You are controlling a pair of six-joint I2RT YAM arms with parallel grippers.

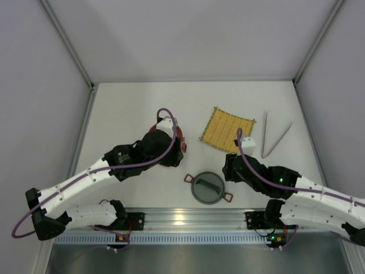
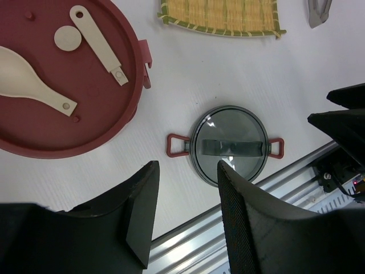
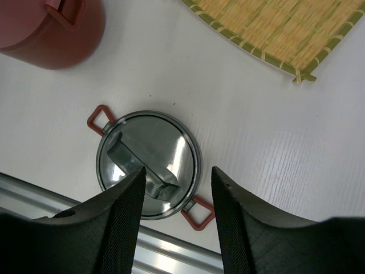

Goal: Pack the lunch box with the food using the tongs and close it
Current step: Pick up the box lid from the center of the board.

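While the left arm reaches from the near left corner toward the middle of the counter, the overhead view shows its black wrist bent over the lunch box, so only a red sliver of rim shows beside it. The right arm lies low from the near right. Its end points left and stops just beside the grey lid, which sits near the front rail with a red loop at each side. The mat lies behind the lid. The tongs rest farther right, well apart from the lunch box, their two thin arms meeting at the near end. Neither pair of jaws can be made out from here.

In the left wrist view, the left jaws stand moderately apart with nothing between them, high over the counter. The lunch box fills the upper left, cut off by the frame. Its flat red top carries a cream spoon, a cream paddle and a cream disc. The grey lid lies beyond the jaw tips, apart from the lunch box. The mat and a tip of the tongs are clipped by the top edge.

In the right wrist view, the right jaws are likewise apart and empty, hovering over the near rim of the grey lid, whose strap handle crosses its dome. The lunch box wall is blurred at upper left, and a corner of the mat shows at upper right.
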